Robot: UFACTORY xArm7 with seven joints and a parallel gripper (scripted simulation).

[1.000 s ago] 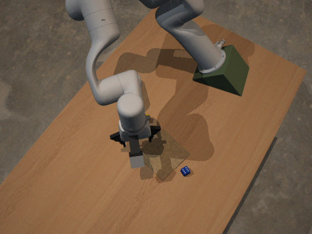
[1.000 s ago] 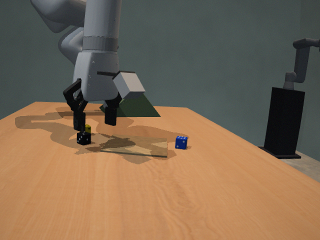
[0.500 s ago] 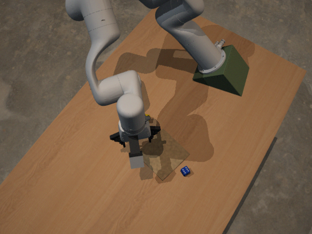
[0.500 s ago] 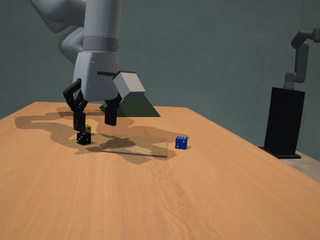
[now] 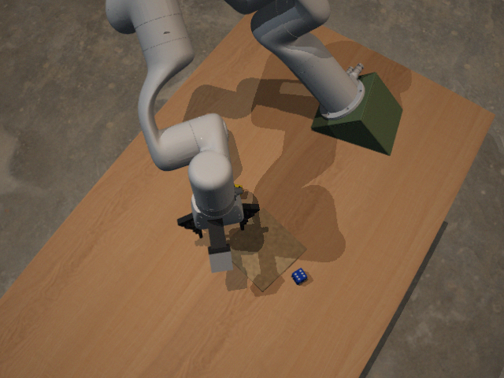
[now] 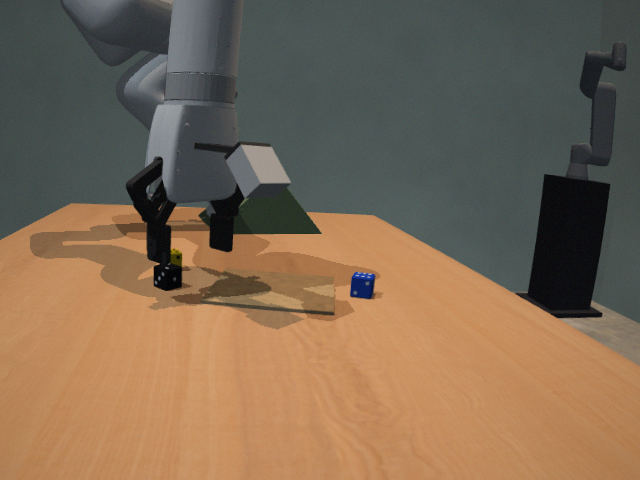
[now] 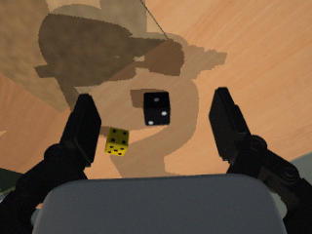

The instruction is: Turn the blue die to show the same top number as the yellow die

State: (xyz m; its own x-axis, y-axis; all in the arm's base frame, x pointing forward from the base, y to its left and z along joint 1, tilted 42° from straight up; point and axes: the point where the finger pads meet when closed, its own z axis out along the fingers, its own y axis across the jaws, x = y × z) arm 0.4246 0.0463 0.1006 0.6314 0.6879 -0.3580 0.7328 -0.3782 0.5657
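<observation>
Fingers spread wide and holding nothing, the xArm gripper (image 5: 221, 232) (image 6: 190, 253) (image 7: 153, 104) hangs above the table, its wide spread seemingly meant to leave room around a die. Seen from the top, the blue die (image 5: 299, 276) (image 6: 362, 285) rests on the wooden table (image 5: 134, 309) (image 6: 206, 403) (image 7: 273, 58) at four o'clock of the mat (image 5: 280, 252) (image 6: 315, 294) (image 7: 17, 58), just off its edge, six pips up; it will presumably need both a turn and a move. At eleven o'clock of the mat is the yellow die (image 5: 238, 186) (image 6: 176, 257) (image 7: 117, 141), the reference, which I judge is best left alone. Farther out, the green wedge mount (image 5: 380, 113) (image 6: 279, 214) stands at one o'clock from the blue die, its slanted face apparently there to tilt the arm. Only the exterior and wrist views reveal the black die (image 6: 167, 276) (image 7: 156, 108); the arm hides it from above. Wrist-side, it appears between the fingers, unclasped, and the yellow die shows a four and a five, the five probably uppermost. That view lacks the blue die, whose two-pip side only the exterior makes plain.
</observation>
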